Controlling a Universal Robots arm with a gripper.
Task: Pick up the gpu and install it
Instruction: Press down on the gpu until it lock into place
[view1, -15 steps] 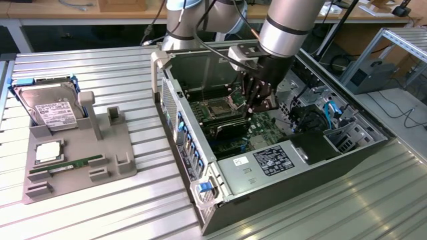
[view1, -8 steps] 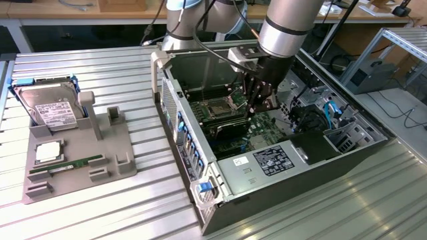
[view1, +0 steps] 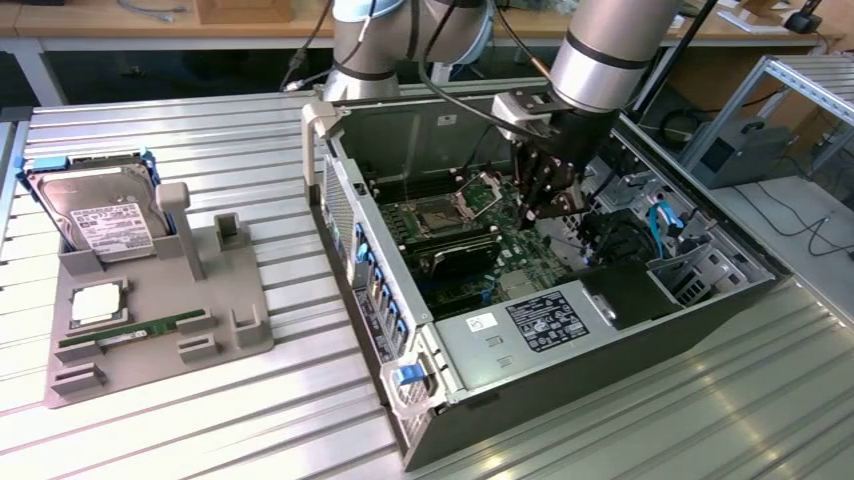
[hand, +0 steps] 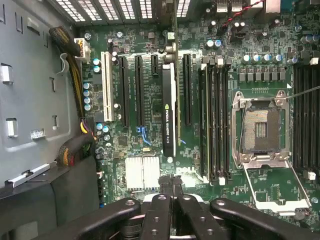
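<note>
The gpu (hand: 169, 107), a light, stiff, fragile card standing edge-on in its motherboard (hand: 150, 170) slot, is best held by its top edge; the end effector (hand: 172, 197) hangs clenched, empty, above.

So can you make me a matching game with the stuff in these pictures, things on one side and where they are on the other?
Things:
1. graphics card
2. hard drive
3. memory stick
4. tool

Places:
A. lying flat in the grey holder, near its front
B. standing on edge among the slots of the green board
C. shut, above the green board inside the computer case
D. leaning upright at the back of the grey holder

Pairs: 1-B, 2-D, 3-A, 4-C
</note>
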